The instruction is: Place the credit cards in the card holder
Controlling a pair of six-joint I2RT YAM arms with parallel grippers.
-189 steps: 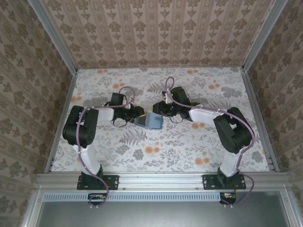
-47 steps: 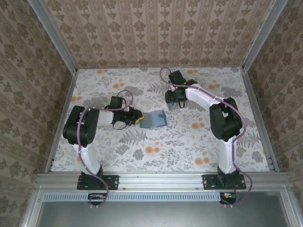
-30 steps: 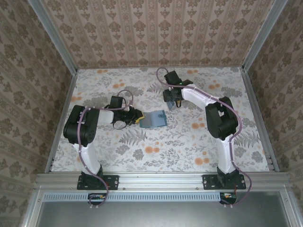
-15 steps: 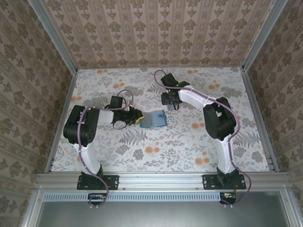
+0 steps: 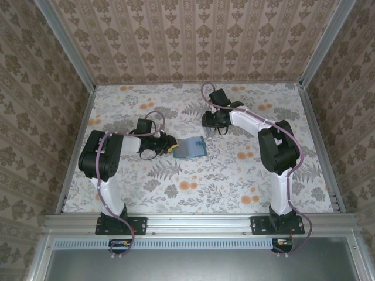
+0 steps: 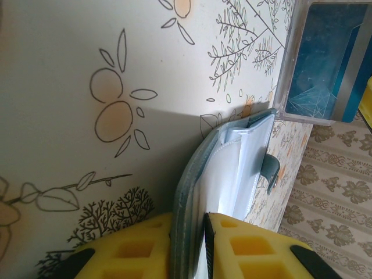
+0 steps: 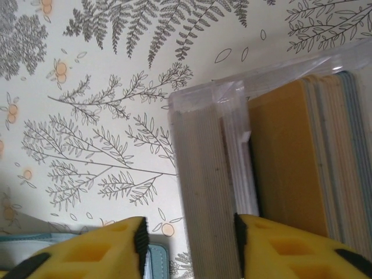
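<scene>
Top view, left gripper (image 5: 168,144): it pinches one edge of the card holder (image 5: 189,148), which lies near the middle of the flowered table (image 5: 193,193). I judge the grip is there to steady the holder and hold it agape for loading.
Top view, right gripper (image 5: 214,123): it hangs over the far middle of the table, apart from the card holder, apparently at the supply of cards.
Left wrist view, left gripper (image 6: 189,247): the yellow fingers (image 6: 133,250) are pressed together on the card holder's near edge.
Left wrist view, card holder (image 6: 232,157): it has a soft teal cover with a stitched rim, a paler blue-grey lining and a small tab on one side. It stands partly open like a booklet, its far end pointing toward the clear box.
Left wrist view, clear box (image 6: 293,75): it is stiff see-through plastic, near the holder's far end, with a glossy blue card (image 6: 322,52) inside.
Right wrist view, right gripper (image 7: 189,250): the fingers are spread either side of a grey pack of credit cards (image 7: 203,174). A gap shows on one side, so I see no pinch yet. The straddle suits taking thin cards by their faces.
Right wrist view, credit cards: they are thin, flat and rigid, standing on edge in the clear box (image 7: 232,93). The grey pack fills one section. An orange card (image 7: 285,163) and paler and blue ones behind it fill the next, past a clear divider.
Right wrist view, card holder (image 7: 158,258): a teal corner shows at the lower edge, beside one finger.
</scene>
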